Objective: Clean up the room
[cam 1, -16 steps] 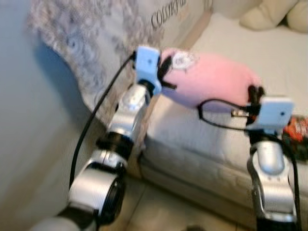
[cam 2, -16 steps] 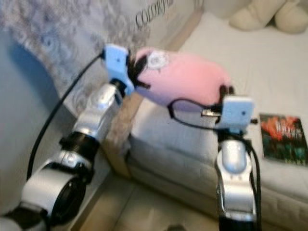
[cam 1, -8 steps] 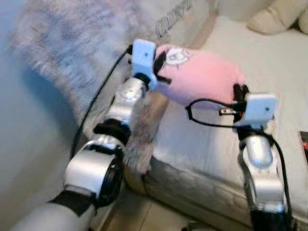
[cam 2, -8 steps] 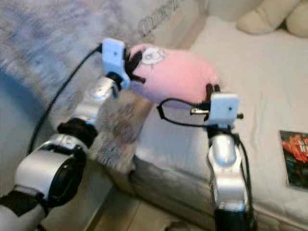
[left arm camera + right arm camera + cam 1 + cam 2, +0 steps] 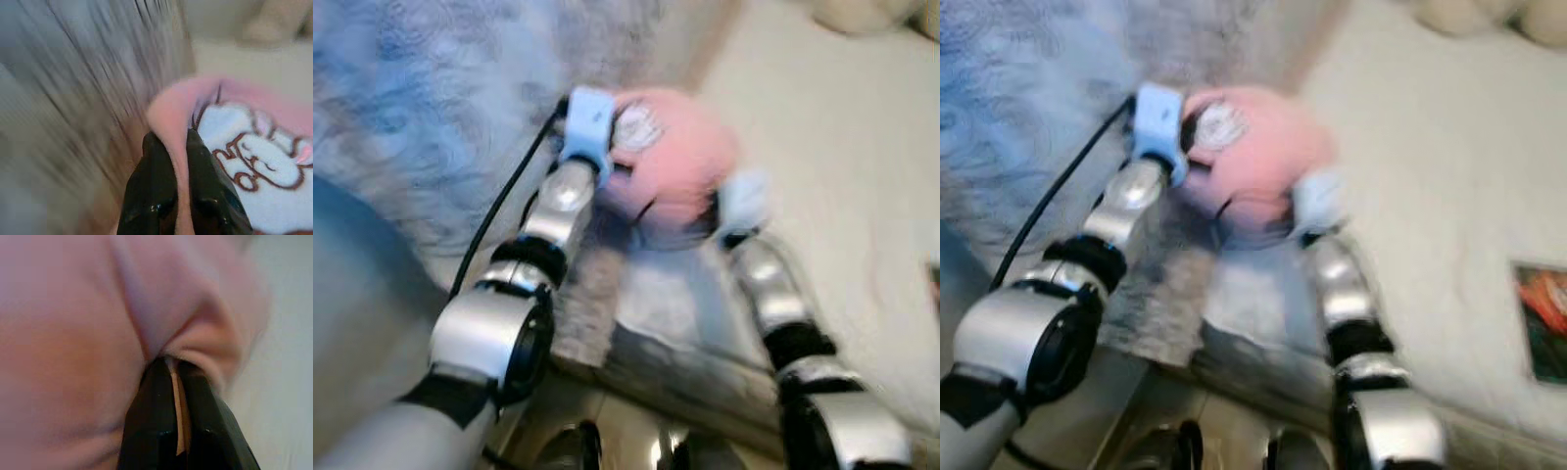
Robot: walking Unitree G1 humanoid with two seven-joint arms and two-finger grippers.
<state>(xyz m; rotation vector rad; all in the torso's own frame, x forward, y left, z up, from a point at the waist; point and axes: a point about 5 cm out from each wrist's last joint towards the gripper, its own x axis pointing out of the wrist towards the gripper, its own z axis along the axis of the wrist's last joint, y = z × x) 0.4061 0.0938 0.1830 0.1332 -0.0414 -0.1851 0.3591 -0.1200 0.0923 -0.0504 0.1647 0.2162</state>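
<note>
1. While the head views blur, the bed (image 5: pixel 842 147) spreads pale, a grey blanket (image 5: pixel 440 108) draped off its left edge.
2. Above that edge hangs the pink pillow (image 5: pixel 675 166), probably soft and light, so pinching its two ends suits it.
3. Left gripper (image 5: pixel 177 147) is clamped on a fabric fold.
4. Right gripper (image 5: pixel 172 369) is likewise pinched shut on pink cloth.

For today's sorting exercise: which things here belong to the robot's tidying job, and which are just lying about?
In the job:
pink pillow
left gripper, pinching its edge
right gripper, pinching its fabric

Lying about:
patterned blanket
book
sofa
</note>
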